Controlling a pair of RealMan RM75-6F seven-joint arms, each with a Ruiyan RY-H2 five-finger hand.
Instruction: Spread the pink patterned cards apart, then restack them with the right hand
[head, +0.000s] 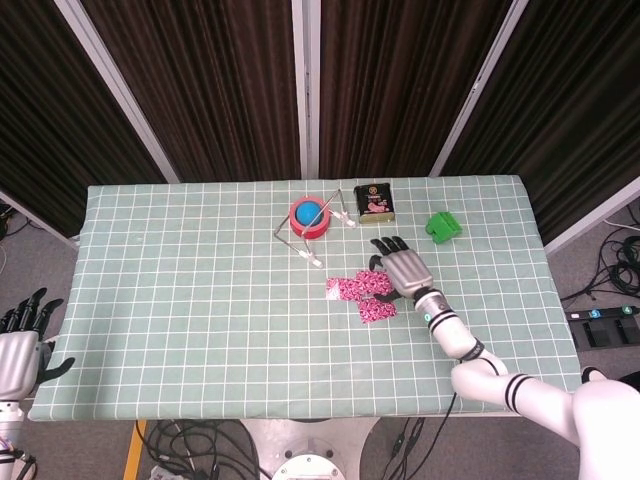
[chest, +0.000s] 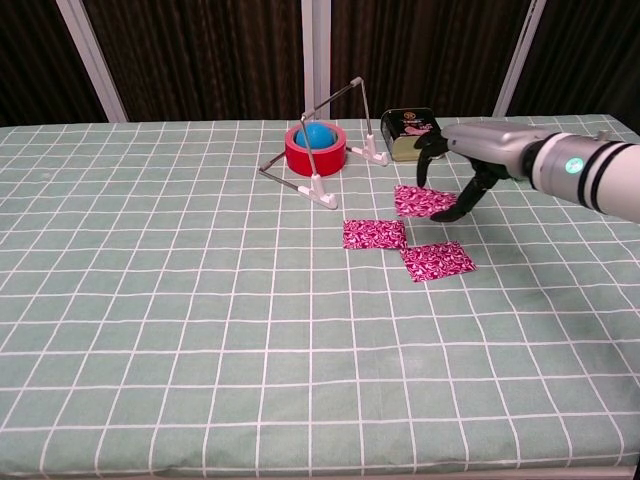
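This place looks like a robotics laboratory or a test room, not a home. A table with a green cloth of white grid lines (head: 200, 300) stands before dark pleated curtains (head: 220, 80) with pale metal frame bars (head: 305, 90) between them. On the grey floor beside the table lie loose black cables (head: 625, 255) and a black power strip (head: 605, 325). More cables hang under the front edge of the table.
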